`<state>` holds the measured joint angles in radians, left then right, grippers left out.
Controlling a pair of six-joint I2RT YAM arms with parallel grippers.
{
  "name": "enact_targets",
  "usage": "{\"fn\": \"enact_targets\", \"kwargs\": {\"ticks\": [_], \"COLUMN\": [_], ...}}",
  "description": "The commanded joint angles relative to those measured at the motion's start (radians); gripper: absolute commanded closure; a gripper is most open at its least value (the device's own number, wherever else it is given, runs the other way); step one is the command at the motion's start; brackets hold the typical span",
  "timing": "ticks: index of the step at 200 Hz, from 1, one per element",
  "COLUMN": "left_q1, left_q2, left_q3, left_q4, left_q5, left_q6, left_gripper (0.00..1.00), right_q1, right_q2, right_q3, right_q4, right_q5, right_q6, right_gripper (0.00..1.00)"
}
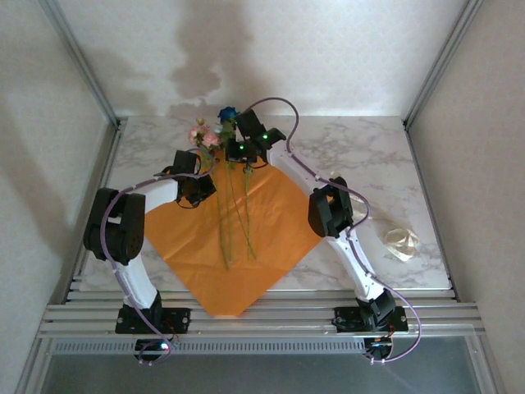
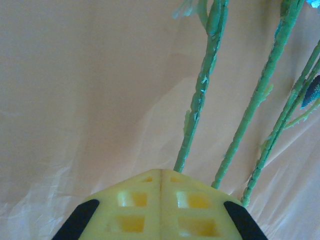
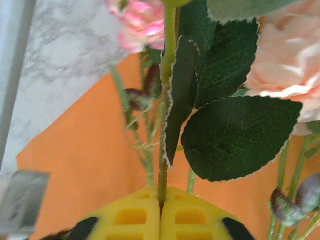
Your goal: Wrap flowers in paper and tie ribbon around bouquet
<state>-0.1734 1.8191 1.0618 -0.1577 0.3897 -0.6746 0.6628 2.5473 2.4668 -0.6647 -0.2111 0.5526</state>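
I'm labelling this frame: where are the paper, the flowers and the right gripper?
paper point(image 1: 193, 250): top view, bare orange area left of the stems.
flowers point(image 1: 203, 135): top view, pink bloom.
right gripper point(image 3: 161, 192): right wrist view, between the yellow fingertips.

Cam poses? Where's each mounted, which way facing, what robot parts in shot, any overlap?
Top external: fixed above and behind the bases, looking down on the table; left arm and right arm in shot, paper and flowers between them.
Left wrist: on the left wrist, facing past the shut left gripper at stems over paper.
Right wrist: on the right wrist, facing past the right gripper, closed on a stem, at leaves and pink bloom.
Shared: all three see paper and flowers.
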Motion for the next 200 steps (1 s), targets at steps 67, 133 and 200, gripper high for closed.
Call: {"fn": "enact_targets", "kwargs": {"ticks": [67, 133, 200], "left_q1": [0.018, 0.02, 0.003], "left_q2": [-0.121, -0.052, 0.059], "left_q3": [-0.024, -0.085, -0.085], "left_q4": [-0.16, -0.144, -0.033], "left_q5": [-0.028, 0.022, 0.065], "left_q6": [0.037, 0.065, 0.015], "left_gripper": [1.0, 1.0, 1.0], "right_q1": [-0.083, -0.038, -0.092], "right_q2": [-0.291, -0.661, -0.455], "right_q3": [-0.235, -0.991, -0.925], "right_q4": [-0.107, 0.058, 0.008], "right_q5": [0.116, 0.081, 0.114], "right_q6": [0.023, 0.273, 0.285], "right_gripper": [0.32, 0.71, 0.78]}}
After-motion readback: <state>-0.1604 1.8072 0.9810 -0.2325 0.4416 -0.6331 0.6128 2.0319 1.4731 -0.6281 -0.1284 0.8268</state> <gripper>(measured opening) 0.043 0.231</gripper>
